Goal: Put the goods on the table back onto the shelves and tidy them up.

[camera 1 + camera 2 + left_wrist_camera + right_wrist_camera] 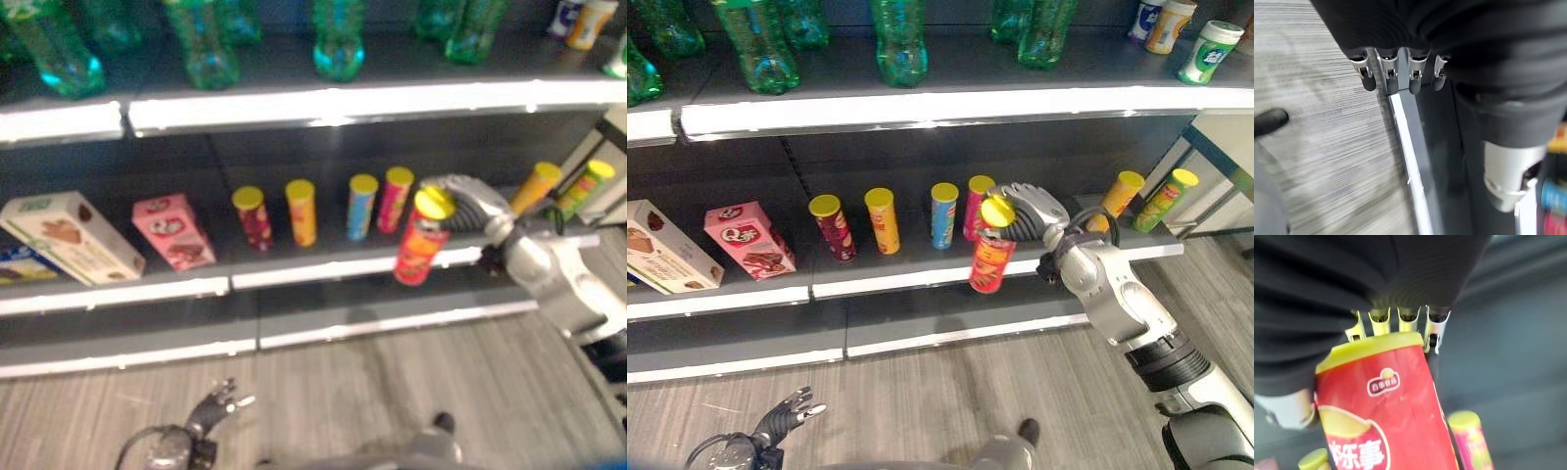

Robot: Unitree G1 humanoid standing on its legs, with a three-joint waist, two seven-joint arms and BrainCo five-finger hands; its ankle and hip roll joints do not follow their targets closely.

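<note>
My right hand [1036, 213] is shut on a red crisp can with a yellow lid [991, 247], gripping it near the top and holding it upright just in front of the middle shelf [921, 276]. In the right wrist view the same red can [1386, 406] stands close under the fingers [1408, 318]. On the shelf behind it stand several more yellow-lidded cans: dark red [833, 227], orange [883, 220], blue [942, 215] and pink [977, 201]. My left hand [784, 416] hangs low over the floor with relaxed, straight fingers [1393, 78], holding nothing.
Two cans, yellow [1115, 201] and green [1164, 199], stand at the shelf's right end. A pink box [749, 240] and a cream biscuit box [666, 250] lie to the left. Green bottles [896, 39] line the upper shelf. Grey wood-pattern floor [950, 392] lies below.
</note>
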